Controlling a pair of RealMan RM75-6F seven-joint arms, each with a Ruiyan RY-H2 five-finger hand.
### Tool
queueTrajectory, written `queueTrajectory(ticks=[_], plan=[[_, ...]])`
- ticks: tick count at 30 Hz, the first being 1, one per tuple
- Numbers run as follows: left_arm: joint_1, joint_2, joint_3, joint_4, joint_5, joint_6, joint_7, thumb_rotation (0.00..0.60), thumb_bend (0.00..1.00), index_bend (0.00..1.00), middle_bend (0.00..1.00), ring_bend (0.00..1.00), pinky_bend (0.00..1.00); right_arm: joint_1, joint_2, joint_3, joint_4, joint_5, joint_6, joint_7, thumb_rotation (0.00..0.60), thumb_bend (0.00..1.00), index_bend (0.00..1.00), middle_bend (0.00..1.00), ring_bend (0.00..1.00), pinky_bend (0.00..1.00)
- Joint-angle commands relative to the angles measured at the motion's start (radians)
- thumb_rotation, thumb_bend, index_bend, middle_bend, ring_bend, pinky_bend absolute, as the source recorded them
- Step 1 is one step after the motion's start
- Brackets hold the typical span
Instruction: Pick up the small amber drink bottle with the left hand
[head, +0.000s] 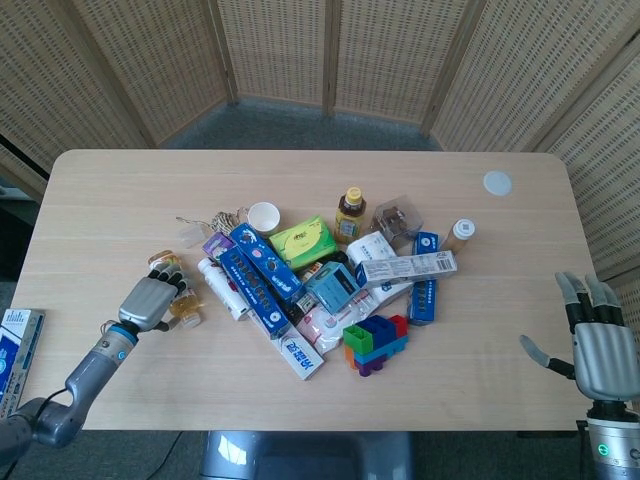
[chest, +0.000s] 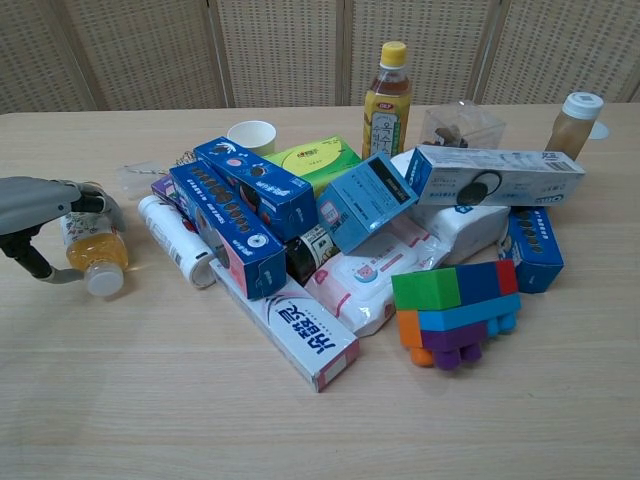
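Note:
The small amber drink bottle (chest: 92, 252) lies on its side at the left of the table, its white cap toward the near edge. My left hand (chest: 38, 203) covers it from the left. The fingers (chest: 88, 200) curl over the bottle's upper end and the thumb reaches below, so the hand grips it. In the head view the left hand (head: 147, 300) hides only the middle of the bottle (head: 185, 308). My right hand (head: 598, 345) hovers at the table's near right corner, fingers spread, holding nothing.
A pile sits just right of the bottle: a white tube (chest: 175, 240), blue boxes (chest: 235, 215), a green pack (chest: 315, 160), toy bricks (chest: 455, 310). A yellow-capped tea bottle (chest: 387, 95) and a second white-capped amber bottle (chest: 575, 122) stand at the back.

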Motion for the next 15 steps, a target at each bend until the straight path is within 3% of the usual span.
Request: queueTrajectory(ticks=[1, 3, 5, 15], plan=[[-0.013, -0.001, -0.001, 0.011, 0.003, -0.013, 0.012, 0.600, 0.35, 0.14, 0.13, 0.15, 0.04, -0.003, 0.001, 0.000, -0.001, 0.002, 0.003, 0.000, 0.000, 0.19, 0.00, 0.12, 0.00, 0.00], [-0.020, -0.007, -0.004, 0.022, 0.004, -0.018, 0.015, 0.600, 0.35, 0.06, 0.03, 0.04, 0.00, -0.005, 0.003, 0.000, -0.002, 0.003, 0.005, -0.001, 0.000, 0.19, 0.00, 0.12, 0.00, 0.00], [-0.029, -0.015, -0.008, 0.038, 0.004, -0.025, 0.019, 0.600, 0.35, 0.02, 0.00, 0.00, 0.00, -0.007, 0.004, 0.000, -0.003, 0.004, 0.007, -0.002, 0.000, 0.19, 0.00, 0.12, 0.00, 0.00], [-0.050, -0.023, -0.016, 0.065, 0.011, -0.030, 0.010, 0.600, 0.35, 0.00, 0.00, 0.00, 0.00, -0.012, 0.007, 0.003, -0.009, 0.006, 0.014, -0.007, 0.000, 0.19, 0.00, 0.12, 0.00, 0.00]])
